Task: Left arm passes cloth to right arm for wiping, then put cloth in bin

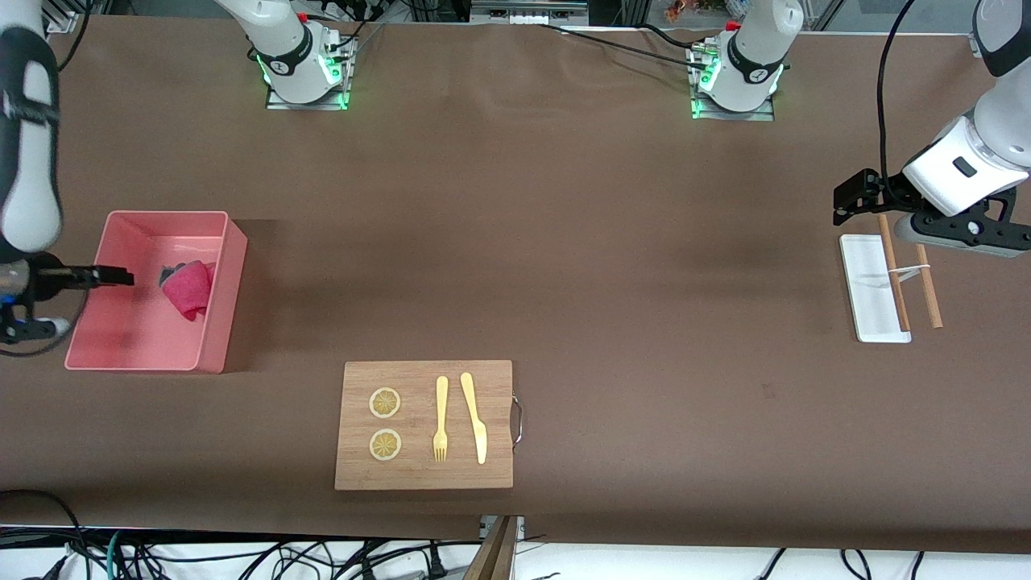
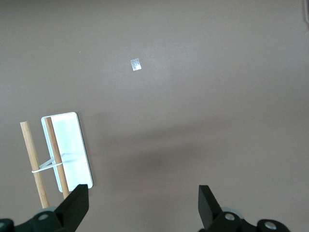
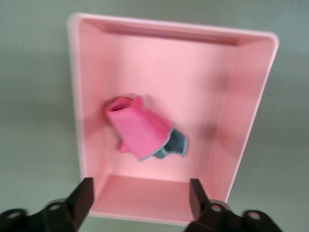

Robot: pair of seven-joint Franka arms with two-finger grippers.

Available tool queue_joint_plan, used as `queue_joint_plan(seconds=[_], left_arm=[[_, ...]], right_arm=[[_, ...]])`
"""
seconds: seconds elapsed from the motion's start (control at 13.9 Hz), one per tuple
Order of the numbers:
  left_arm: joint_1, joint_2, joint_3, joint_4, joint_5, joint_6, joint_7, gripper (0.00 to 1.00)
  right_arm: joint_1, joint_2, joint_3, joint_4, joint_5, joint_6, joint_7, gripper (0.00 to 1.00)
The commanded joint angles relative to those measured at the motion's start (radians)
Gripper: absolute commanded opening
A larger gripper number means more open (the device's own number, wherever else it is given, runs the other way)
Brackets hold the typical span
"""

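Note:
The cloth (image 1: 187, 291), magenta-pink with a dark grey edge, lies crumpled inside the salmon-pink bin (image 1: 213, 318) at the right arm's end of the table. It also shows in the right wrist view (image 3: 142, 130), lying on the bin's floor (image 3: 159, 67). My right gripper (image 1: 121, 276) is open and empty, up over the bin's outer wall, apart from the cloth; its fingertips (image 3: 86, 193) frame the bin's rim. My left gripper (image 1: 850, 197) is open and empty, held above the table at the left arm's end, beside the small white tray.
A small white flat tray (image 1: 866, 274) with two wooden sticks (image 1: 928, 282) lies at the left arm's end, also in the left wrist view (image 2: 72, 145). A wooden board (image 1: 423, 379) with lemon slices, fork and knife lies near the front edge.

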Motion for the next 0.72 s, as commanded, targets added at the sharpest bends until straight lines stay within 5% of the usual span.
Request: queue_joint_plan(seconds=[0.0, 0.5, 0.65], left_arm=[[-0.002, -0.009, 0.001, 0.008, 0.019, -0.018, -0.006, 1.0], [-0.002, -0.009, 0.001, 0.01, 0.017, -0.017, -0.006, 1.0], [-0.002, -0.009, 0.001, 0.01, 0.017, -0.017, -0.006, 1.0]], right_arm=[[-0.002, -0.129, 0.063, -0.02, -0.046, -0.07, 0.007, 1.0], [-0.002, -0.301, 0.233, -0.025, -0.079, -0.148, 0.214, 1.0], [-0.003, -0.319, 0.241, -0.025, -0.08, -0.145, 0.209, 1.0]])
